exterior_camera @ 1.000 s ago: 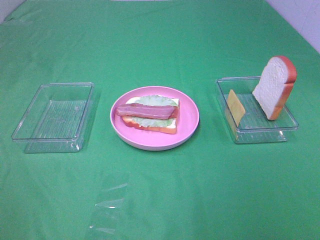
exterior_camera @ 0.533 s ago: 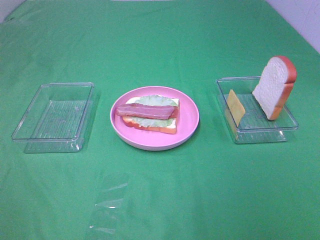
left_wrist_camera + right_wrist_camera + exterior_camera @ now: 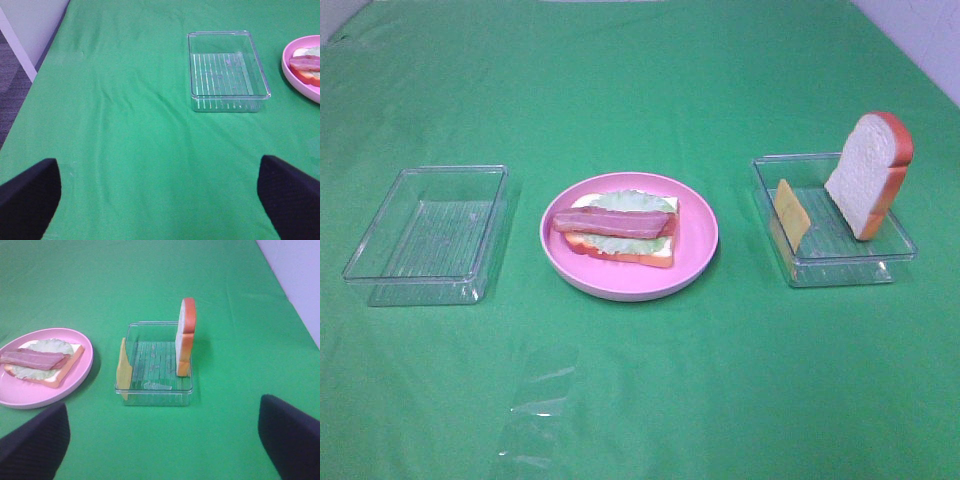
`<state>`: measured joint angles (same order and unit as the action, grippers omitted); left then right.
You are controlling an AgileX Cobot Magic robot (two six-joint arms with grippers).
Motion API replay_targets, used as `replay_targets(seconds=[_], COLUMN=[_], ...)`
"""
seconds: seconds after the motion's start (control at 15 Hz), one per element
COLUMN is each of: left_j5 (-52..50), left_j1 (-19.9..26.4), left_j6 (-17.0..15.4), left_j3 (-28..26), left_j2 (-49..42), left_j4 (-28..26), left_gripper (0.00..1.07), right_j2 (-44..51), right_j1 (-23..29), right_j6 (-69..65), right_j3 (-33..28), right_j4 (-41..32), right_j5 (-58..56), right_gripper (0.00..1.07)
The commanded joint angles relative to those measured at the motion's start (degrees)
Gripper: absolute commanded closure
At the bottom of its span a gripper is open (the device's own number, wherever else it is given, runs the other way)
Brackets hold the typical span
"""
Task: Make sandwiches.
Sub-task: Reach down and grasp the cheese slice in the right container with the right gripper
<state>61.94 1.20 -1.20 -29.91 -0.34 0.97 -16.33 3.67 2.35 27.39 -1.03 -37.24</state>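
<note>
The sandwich in the making (image 3: 620, 228) lies on the round pink plate (image 3: 628, 283) at the table's middle: a bread slice, lettuce, and a bacon strip (image 3: 612, 222) on top. A second bread slice (image 3: 868, 172) leans upright in the right clear tray (image 3: 840, 268), with a yellow cheese square (image 3: 791, 212) on edge against the tray's left wall. Neither arm shows in the exterior view. My left gripper (image 3: 159, 161) stands open and empty over the cloth, short of the left tray (image 3: 227, 70). My right gripper (image 3: 163, 402) is open and empty, short of the tray holding the bread (image 3: 185, 335) and cheese (image 3: 123, 369).
The left clear tray (image 3: 425, 235) holds nothing. A green cloth (image 3: 640, 90) covers the table. A glossy transparent patch (image 3: 535, 405) lies on the cloth near the front. The table's left edge and floor (image 3: 15, 75) show in the left wrist view.
</note>
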Motion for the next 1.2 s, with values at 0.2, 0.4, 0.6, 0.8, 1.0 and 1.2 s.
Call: replay_targets(seconds=[0.2,0.4,0.6,0.8,1.0,1.2], left_j5=[-0.3,-0.3,-0.3,-0.3,-0.3,-0.3], left_j1=[-0.5,-0.5,-0.5,-0.5,-0.5,-0.5], left_j6=[-0.5,-0.5,-0.5,-0.5,-0.5,-0.5], left_j3=[0.2,0.2,0.2,0.2,0.2,0.2], left_j2=[-0.2,-0.2,-0.2,-0.2,-0.2,-0.2], left_j4=[0.0,0.0,0.0,0.0,0.0,0.0], left_gripper=[0.07,0.07,0.07,0.07,0.07,0.07], right_j2=[-24.6,-40.8,-52.6,-63.6,-74.1,-79.3], right_j1=[-0.2,-0.2,-0.2,-0.2,1.9,8.5], right_j6=[1.0,1.4,3.7,3.8,3.6,-0.5], right_j3=[5.1,14.6,23.5,34.0,41.9,45.1], right_j4=[-1.5,-3.6,-5.6,-8.3,-7.6,-1.7], right_j5=[6.1,1.1,-6.4,-16.0,-21.3,-21.0], right_gripper=[0.1,0.11,0.11,0.12,0.13,0.13])
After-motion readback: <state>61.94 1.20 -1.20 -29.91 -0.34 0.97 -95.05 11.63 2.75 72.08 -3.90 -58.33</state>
